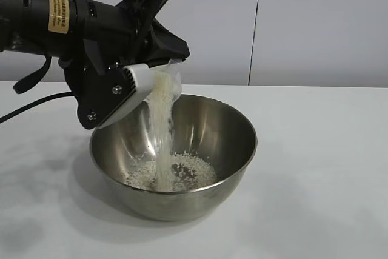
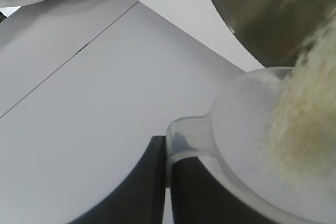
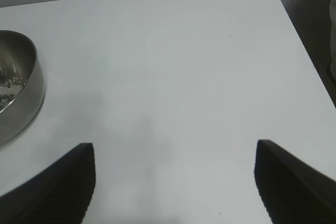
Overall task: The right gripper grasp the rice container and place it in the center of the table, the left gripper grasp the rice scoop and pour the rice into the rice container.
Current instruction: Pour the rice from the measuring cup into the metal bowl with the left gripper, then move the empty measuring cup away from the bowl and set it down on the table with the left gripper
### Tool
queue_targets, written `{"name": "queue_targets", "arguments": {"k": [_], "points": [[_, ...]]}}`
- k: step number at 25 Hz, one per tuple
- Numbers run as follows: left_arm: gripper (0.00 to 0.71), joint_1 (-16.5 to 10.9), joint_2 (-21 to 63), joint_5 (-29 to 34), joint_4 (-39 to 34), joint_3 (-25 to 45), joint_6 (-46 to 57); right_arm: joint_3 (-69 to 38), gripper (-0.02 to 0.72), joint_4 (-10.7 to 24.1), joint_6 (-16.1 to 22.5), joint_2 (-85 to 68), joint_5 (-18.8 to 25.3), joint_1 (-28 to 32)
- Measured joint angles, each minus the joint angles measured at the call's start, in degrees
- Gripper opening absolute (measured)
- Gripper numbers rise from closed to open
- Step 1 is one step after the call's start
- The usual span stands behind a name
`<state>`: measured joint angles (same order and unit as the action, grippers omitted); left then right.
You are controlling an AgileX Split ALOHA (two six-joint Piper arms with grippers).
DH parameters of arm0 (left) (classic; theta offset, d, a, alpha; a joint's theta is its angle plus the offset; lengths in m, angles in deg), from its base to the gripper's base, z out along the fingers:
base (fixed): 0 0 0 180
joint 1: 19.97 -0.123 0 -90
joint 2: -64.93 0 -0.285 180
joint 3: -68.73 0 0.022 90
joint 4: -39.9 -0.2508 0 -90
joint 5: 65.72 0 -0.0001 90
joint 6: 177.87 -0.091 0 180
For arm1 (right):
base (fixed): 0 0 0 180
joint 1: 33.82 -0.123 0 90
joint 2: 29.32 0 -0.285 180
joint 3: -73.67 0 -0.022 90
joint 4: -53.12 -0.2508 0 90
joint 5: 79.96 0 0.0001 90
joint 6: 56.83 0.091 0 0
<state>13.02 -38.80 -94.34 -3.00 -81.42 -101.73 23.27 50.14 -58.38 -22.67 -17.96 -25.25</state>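
Observation:
The rice container [image 1: 209,195], a deep shiny steel bowl, stands on the white table [image 1: 327,168]. Over its left rim my left gripper [image 1: 173,56] is shut on the handle of the rice scoop [image 1: 165,84], which is tipped steeply downward. Rice [image 1: 161,144] falls in a stream onto a white heap [image 1: 188,169] on the bowl's bottom. In the left wrist view the gripper [image 2: 168,153] pinches the scoop's tab [image 2: 189,135], rice [image 2: 304,124] slides out and the bowl [image 2: 262,14] lies beyond. My right gripper [image 3: 176,156] hovers open over bare table, apart from the bowl [image 3: 23,98].
A black cable [image 1: 30,104] runs behind the left arm. Pale wall panels [image 1: 315,22] stand behind the table. The right wrist view shows the table's rounded corner and side edge [image 3: 302,51], with open white surface [image 3: 184,61] between the bowl and that edge.

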Motion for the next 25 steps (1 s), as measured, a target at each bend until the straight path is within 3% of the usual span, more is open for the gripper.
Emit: {"name": "queue_targets", "arguments": {"k": [9, 15, 20, 25], "points": [[0.009, 0.5, -1.5, 0.1, -2.3, 0.0, 0.4, 0.0, 0.568, 0.0, 0.0, 0.0, 0.0, 0.0], [0.009, 0.5, -1.5, -4.1, 1.9, 0.0, 10.6, 0.0, 0.568, 0.0, 0.0, 0.0, 0.0, 0.0], [0.009, 0.5, -1.5, -12.3, 3.7, 0.0, 34.5, 0.0, 0.568, 0.0, 0.0, 0.0, 0.0, 0.0], [0.009, 0.5, -1.5, -19.7, 10.0, 0.0, 68.6, 0.0, 0.568, 0.0, 0.0, 0.0, 0.0, 0.0]]}}
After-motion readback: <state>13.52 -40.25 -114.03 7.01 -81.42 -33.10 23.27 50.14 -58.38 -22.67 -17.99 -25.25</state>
